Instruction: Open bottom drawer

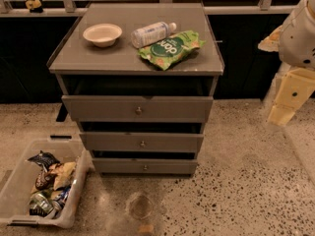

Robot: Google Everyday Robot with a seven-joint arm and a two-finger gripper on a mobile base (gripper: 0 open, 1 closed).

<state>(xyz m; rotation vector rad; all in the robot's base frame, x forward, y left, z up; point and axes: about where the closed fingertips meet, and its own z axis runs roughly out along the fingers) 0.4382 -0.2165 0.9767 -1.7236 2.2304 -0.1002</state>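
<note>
Gripper [287, 103] sits at the far right edge of the view, cream-coloured, hanging off the white arm [300, 31]. It is level with the top drawer [137, 109], well apart from the cabinet [69, 63] and touching nothing. Its fingers are apart.

Bottom drawer [145, 166] is the lowest of three grey fronts, just above the speckled floor [236, 181]. Small round metal knob [145, 167] at centre. Dark gap between it and the middle drawer [142, 142] above; can't tell how far out it sits.

On the cabinet top:
- white bowl [102, 34] at the left, upright
- plastic bottle [153, 33] lying on its side, middle
- green chip bag [171, 48] lying flat, just beside the bottle and touching it at the bottle's near side

Floor, left of the cabinet: clear plastic bin [15, 181] holding snack packets and a can or two – its far right corner sits just beside the bottom drawer's left end.

Faint round see-through shape [140, 206] on the floor in front of the cabinet, centred – can't tell what it is.
</note>
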